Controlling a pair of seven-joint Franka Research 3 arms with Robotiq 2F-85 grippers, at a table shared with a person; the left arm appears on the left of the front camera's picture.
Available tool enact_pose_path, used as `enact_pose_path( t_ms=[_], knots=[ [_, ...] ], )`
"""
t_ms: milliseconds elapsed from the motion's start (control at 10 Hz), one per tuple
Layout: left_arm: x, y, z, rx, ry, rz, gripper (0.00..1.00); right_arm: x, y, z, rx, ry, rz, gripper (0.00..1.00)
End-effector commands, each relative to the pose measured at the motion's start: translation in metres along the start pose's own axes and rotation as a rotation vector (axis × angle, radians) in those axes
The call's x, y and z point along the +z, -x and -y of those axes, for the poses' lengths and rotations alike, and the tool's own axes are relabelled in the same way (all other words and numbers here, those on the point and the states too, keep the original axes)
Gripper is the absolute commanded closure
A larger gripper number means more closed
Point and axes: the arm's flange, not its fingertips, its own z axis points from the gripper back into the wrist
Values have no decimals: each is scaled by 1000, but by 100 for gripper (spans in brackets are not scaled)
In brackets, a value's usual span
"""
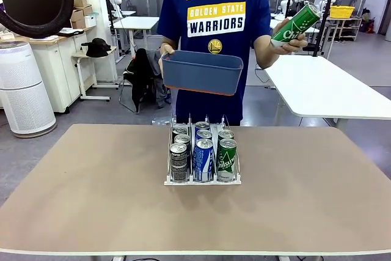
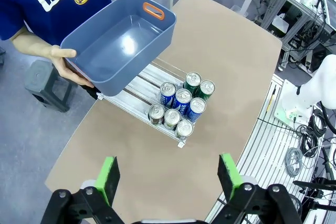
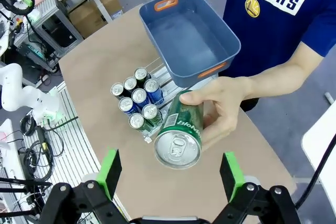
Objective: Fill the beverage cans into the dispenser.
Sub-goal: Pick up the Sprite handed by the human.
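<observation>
Dispenser (image 1: pixel 202 180) holds 8 beverage cans (image 1: pixel 203 159); tub (image 1: pixel 201 73) empty.

The dispenser (image 1: pixel 202 178) sits at the middle of the worktop (image 1: pixel 91 194), toward the person's side. Eight cans (image 1: pixel 203 158) stand in its three lanes, packed at the end nearer the robot. Behind and above it, the person holds a tub (image 1: pixel 201 73) in one hand and another can (image 1: pixel 295 24) farther to the robot's right.

Nine cans (image 2: pixel 182 100) (eight racked), one tub (image 2: pixel 118 42).
</observation>
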Motion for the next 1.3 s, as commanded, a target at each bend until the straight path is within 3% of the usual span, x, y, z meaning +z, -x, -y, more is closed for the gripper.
enact_pose_path(
  t_ms=[0,1200],
  knots=[
    [-1,4,-2,-7,5,20,0,-4,-1,2,1,-18,0,0],
    [-1,4,-2,-7,5,20,0,-42,17,21,17,-89,-24,0]
  ],
)
